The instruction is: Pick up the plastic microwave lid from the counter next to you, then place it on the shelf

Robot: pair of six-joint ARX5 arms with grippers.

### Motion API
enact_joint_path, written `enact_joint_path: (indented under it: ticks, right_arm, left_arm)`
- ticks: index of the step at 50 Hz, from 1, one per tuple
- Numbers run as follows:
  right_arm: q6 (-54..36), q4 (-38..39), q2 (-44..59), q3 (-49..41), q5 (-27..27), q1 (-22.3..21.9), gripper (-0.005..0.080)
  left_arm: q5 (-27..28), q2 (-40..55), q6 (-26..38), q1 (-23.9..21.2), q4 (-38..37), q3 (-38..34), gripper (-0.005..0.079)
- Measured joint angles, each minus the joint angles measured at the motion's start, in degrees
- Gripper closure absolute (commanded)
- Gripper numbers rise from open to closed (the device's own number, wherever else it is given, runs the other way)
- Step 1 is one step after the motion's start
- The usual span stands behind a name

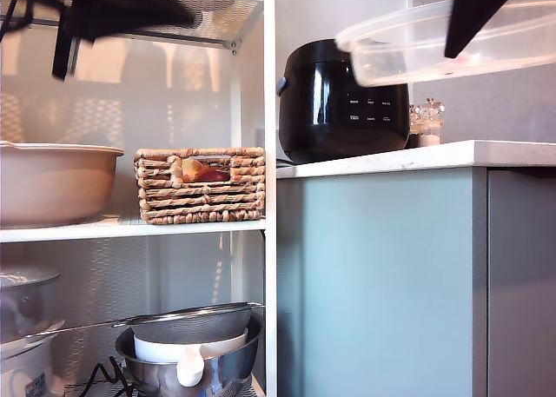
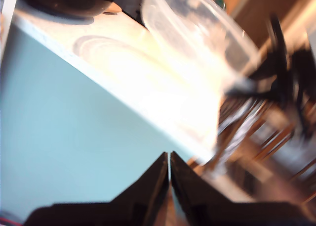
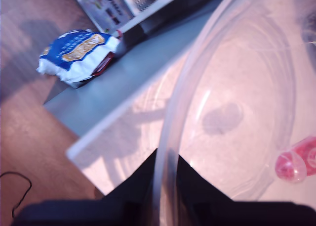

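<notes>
Lid (image 1: 434, 45) hangs above the worktop (image 1: 417, 158), rim clamped in your second tool (image 3: 165, 161); first tool (image 2: 169, 169) together, blurred.

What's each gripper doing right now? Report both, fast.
My first gripper: closed, holding nothing.
My second gripper: closed on the rim of the plastic microwave lid, holding it above the counter.
</notes>
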Motion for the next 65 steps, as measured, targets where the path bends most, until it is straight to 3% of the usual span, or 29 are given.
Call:
enact_joint_path:
  ticks: [3, 11, 16, 26, 33, 61, 65]
  right_arm:
    - [0.0, 0.07, 0.17, 0.0, 0.79, 2.4, 0.0763]
    - [-0.02, 1.88, 0.24, 0.0, 2.43, 10.19, 0.0763]
    - [-0.07, 2.54, 0.24, 0.0, 3.67, 13.79, 0.0763]
    - [-0.13, 3.15, 0.24, 0.0, 4.72, 17.03, 0.0763]
    - [-0.24, 3.13, 0.39, 0.0, 4.9, 18.4, 0.0763]
    - [-3.21, 2.67, 1.27, 0.0, 10.56, 26.88, 0.0763]
    - [-3.21, 2.67, 1.27, 0.0, 12.2, 27.78, 0.0763]
  left_arm:
    - [0.0, 0.0, -4.92, 0.0, 0.07, 1.2, 0.0654]
    - [-0.17, 0.0, -14.58, 0.0, -0.26, 2.51, 0.0233]
    - [-0.5, 0.02, -19.63, 0.0, -0.7, 2.51, 0.0125]
    - [-1.03, 0.02, -26.71, -0.02, -0.63, 2.51, 0.0117]
    - [-1.11, 0.02, -28.0, -0.81, -0.66, 2.51, 0.0117]
    - [-4.85, 0.04, -26.12, -4.11, -10.64, 3.43, 0.0125]
    - [-5.44, 0.04, -25.2, -4.11, -12.5, 3.43, 0.0172]
